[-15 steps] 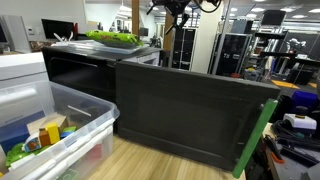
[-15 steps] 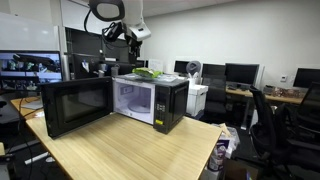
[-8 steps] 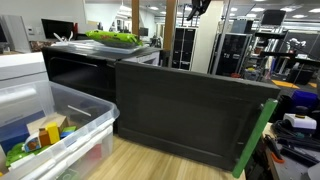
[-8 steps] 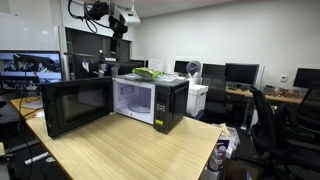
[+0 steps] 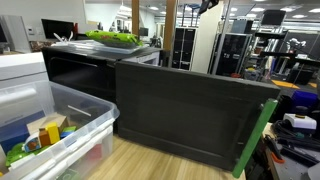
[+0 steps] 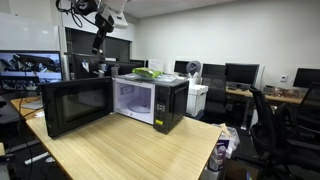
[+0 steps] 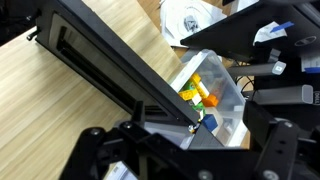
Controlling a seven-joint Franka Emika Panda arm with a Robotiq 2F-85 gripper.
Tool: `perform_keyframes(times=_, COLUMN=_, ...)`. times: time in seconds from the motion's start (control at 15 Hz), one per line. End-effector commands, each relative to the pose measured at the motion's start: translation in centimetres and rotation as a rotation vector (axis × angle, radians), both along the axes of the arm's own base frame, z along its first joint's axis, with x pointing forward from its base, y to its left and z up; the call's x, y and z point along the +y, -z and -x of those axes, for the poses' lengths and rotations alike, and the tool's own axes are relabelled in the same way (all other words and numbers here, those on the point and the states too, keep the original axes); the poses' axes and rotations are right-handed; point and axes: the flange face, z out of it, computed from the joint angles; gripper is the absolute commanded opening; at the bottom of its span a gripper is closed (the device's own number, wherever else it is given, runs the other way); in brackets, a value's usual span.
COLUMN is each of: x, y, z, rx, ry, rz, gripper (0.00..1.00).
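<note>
Wrist view: fingers (image 7: 278,152) apart (empty) over microwave door (image 7: 120,70), bin (image 7: 225,100).

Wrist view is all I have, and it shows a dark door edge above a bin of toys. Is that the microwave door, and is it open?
Observer: Yes, the microwave has its door swung wide open over the table.
Operator: Anything on top of it?
Observer: A green item lies on its roof, out of your view.
Operator: Where is the gripper?
Observer: The gripper hangs high above the microwave, touching nothing.
</note>
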Motion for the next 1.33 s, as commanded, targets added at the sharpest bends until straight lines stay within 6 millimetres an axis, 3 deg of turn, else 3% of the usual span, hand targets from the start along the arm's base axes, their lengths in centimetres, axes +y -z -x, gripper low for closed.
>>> perform_keyframes(times=0.0, x=2.1, y=0.5, z=0.2, rx=-0.058, ry=-0.029, rz=-0.033, gripper=1.00)
perform_keyframes(times=0.27, x=5.1, y=2.5, z=-0.1, rx=-0.163, ry=-0.031, rz=-0.013, gripper=1.00)
perform_keyframes(times=0.67, x=10.2, y=4.4, z=0.9, rx=-0.300, ry=-0.231, rz=0.035, gripper=1.00)
perform_keyframes(times=0.93, x=13.1, y=4.7, z=1.9, rx=-0.382, ry=-0.364, rz=0.012, gripper=1.00)
perform_keyframes(times=1.27, x=16.0, y=7.0, z=3.9, rx=-0.409, ry=-0.510, rz=0.014, gripper=1.00)
